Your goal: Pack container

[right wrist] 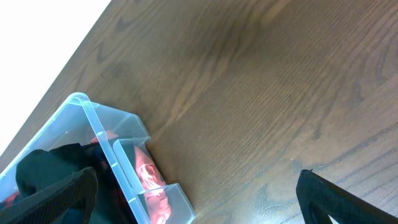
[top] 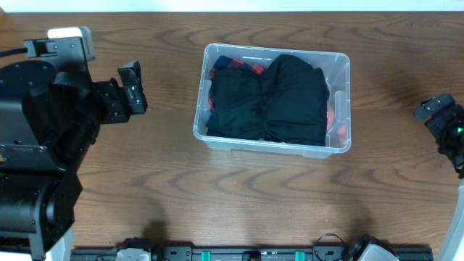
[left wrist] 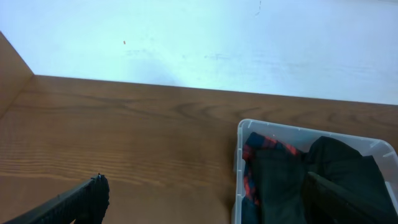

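The container (top: 342, 67), a clear plastic bin, stands in the middle of the table. A black garment (top: 279, 98) fills it, lying over red plaid cloth (top: 232, 67). My left gripper (top: 134, 88) hangs open to the left of the bin, apart from it and holding nothing. In the left wrist view its fingers (left wrist: 87, 200) stand wide, and the bin's rim (left wrist: 239, 146) and the black garment (left wrist: 283, 180) show between them at lower right. My right gripper (top: 436, 110) is open and empty at the table's right edge. In the right wrist view the bin's corner (right wrist: 93, 121) holds red cloth (right wrist: 149, 177).
The brown wooden table (top: 239, 196) runs round the bin on all sides. The left arm's bulky black wrist and gripper fill the left side. A pale wall (left wrist: 205, 37) stands behind the table's far edge.
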Robot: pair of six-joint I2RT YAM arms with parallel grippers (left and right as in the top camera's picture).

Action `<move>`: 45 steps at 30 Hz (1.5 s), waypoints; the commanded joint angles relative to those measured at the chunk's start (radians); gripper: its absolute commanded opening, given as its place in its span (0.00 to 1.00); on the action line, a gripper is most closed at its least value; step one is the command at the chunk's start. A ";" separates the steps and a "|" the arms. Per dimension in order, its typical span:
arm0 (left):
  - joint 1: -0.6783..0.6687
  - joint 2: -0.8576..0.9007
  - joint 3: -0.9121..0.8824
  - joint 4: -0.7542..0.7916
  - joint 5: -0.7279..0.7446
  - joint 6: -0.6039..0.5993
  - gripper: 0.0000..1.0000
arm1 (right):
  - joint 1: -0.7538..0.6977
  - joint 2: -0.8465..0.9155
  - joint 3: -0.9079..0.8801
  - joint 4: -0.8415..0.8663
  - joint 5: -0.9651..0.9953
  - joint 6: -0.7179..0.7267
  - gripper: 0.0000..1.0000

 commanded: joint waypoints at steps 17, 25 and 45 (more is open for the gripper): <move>0.005 -0.001 -0.001 -0.006 -0.015 -0.002 0.98 | 0.293 -0.207 0.002 -0.001 -0.001 0.008 0.99; 0.005 -0.001 -0.001 -0.006 -0.015 -0.002 0.98 | 0.452 -0.438 -0.088 0.022 0.151 -0.032 0.99; 0.005 -0.001 -0.001 -0.006 -0.015 -0.002 0.98 | 0.542 -1.040 -0.901 0.518 0.067 -0.370 0.99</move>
